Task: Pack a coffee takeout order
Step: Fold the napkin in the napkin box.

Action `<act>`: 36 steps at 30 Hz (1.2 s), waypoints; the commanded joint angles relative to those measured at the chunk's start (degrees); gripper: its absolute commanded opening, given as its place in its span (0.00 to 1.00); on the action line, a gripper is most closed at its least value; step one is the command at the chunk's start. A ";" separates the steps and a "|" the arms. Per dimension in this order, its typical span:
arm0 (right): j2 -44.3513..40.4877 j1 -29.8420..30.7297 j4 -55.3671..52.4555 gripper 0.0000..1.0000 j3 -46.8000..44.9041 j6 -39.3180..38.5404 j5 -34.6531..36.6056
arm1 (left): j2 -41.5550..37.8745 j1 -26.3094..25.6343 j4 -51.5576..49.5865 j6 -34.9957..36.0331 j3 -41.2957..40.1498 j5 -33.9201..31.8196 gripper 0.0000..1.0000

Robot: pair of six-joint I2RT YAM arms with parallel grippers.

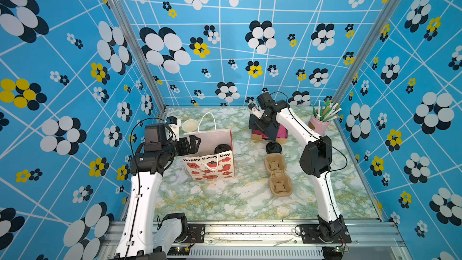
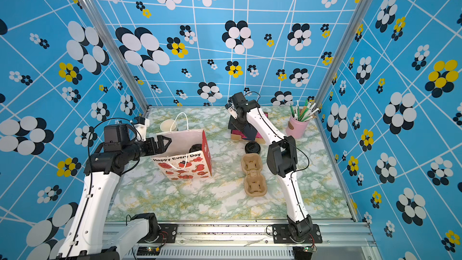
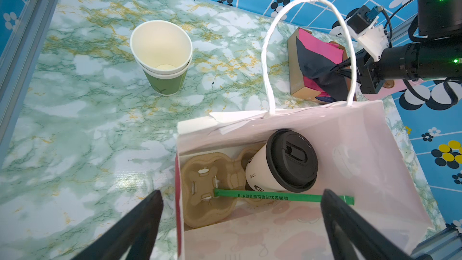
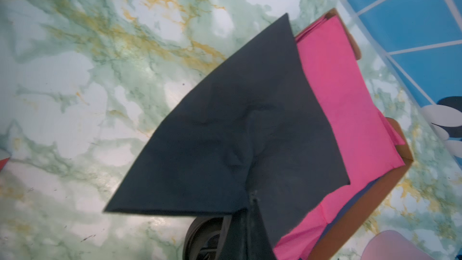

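Two black fingers of the left gripper sit closest, spread wide apart with nothing between them. They hang at the open top of the white paper bag, one over the bag and one over the table. Down inside the bag is the white cup with its black lid on. It leans a bit in a brown cup tray. A green wrapped straw lies across the tray.

Far across the table, the right gripper is pressed together on a corner of the black napkin. The napkin hangs over the pink napkins in their brown box. I cannot tell if it touches them.

I think this is the napkin step, because the cup and lid look packed. Next, the right arm needs to let go of the napkin at the box, then close on it again. The napkin is floppy, so it could catch on the rim.
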 commanded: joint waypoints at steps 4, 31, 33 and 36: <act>1.25 -2.38 3.81 0.00 4.50 0.17 3.90 | -0.89 0.39 0.70 0.12 -1.11 0.05 1.00; 14.38 -4.01 8.83 0.19 15.39 0.32 4.97 | -1.82 0.35 -0.18 0.76 -1.11 -0.59 1.00; 14.31 -4.00 7.67 0.25 16.16 0.81 5.90 | -2.02 0.43 -0.27 0.73 -1.11 -0.65 1.00; 13.15 -3.98 6.64 0.33 16.26 1.62 6.06 | -2.04 0.43 -0.20 0.73 -1.03 -0.66 1.00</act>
